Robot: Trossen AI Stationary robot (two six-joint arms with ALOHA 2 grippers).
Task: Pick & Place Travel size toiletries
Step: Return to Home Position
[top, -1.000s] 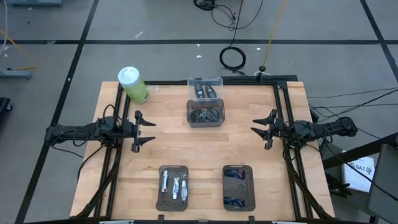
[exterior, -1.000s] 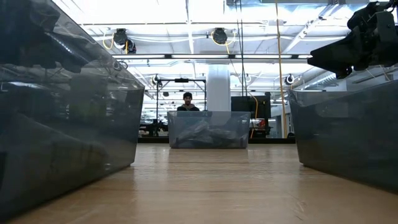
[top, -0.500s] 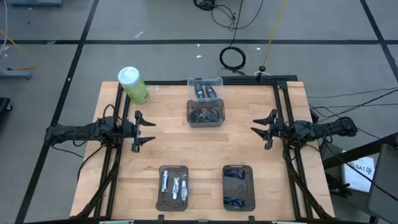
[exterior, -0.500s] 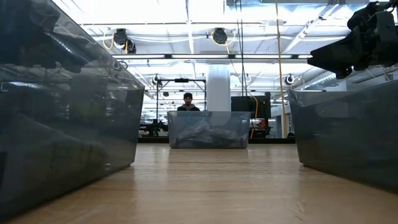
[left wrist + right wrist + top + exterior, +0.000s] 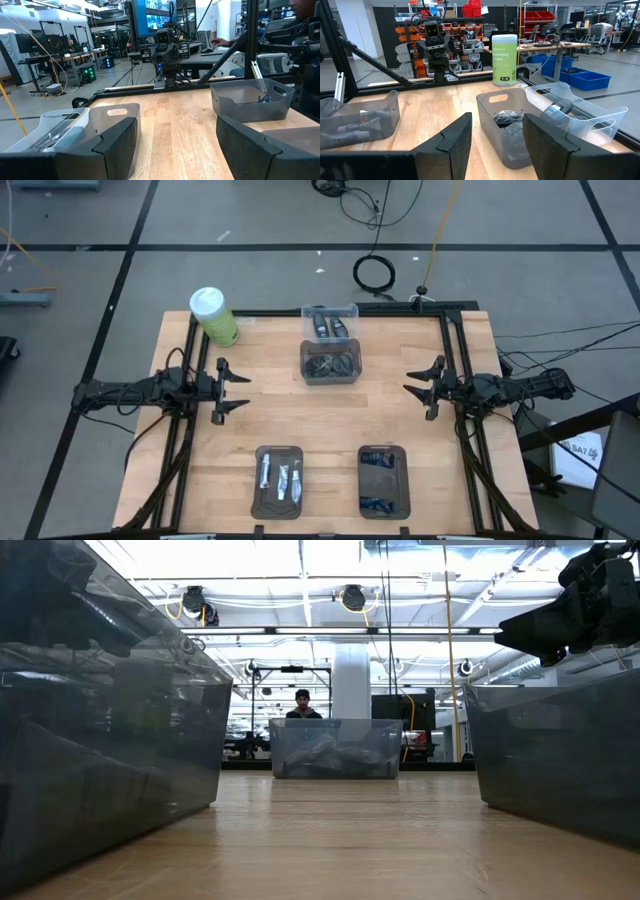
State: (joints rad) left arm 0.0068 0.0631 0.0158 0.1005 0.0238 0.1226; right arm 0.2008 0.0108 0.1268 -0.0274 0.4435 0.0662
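The travel size toiletries lie in containers. White-and-pale-blue mini tubes [image 5: 281, 477] are in the near left tray [image 5: 262, 502], dark blue mini tubes [image 5: 380, 481] in the near right tray [image 5: 404, 480]. A heap of dark items [image 5: 331, 364] fills the grey bin [image 5: 331, 379] at the far middle, and small dark bottles [image 5: 330, 326] lie in the clear bin [image 5: 349, 310] behind it. My left gripper [image 5: 236, 388] hovers open over the table's left side, pointing level toward the right. My right gripper [image 5: 418, 389] hovers open over the right side, facing it. Nothing is between either pair of fingers [image 5: 112, 145] [image 5: 455, 137].
A big green bottle with a white cap [image 5: 213, 316] stands at the far left corner. Bare wood [image 5: 330, 415] lies between the two grippers and between bins and trays. Black frame rails [image 5: 455, 340] run along the table's sides. A person [image 5: 302, 705] is in the room beyond the far edge.
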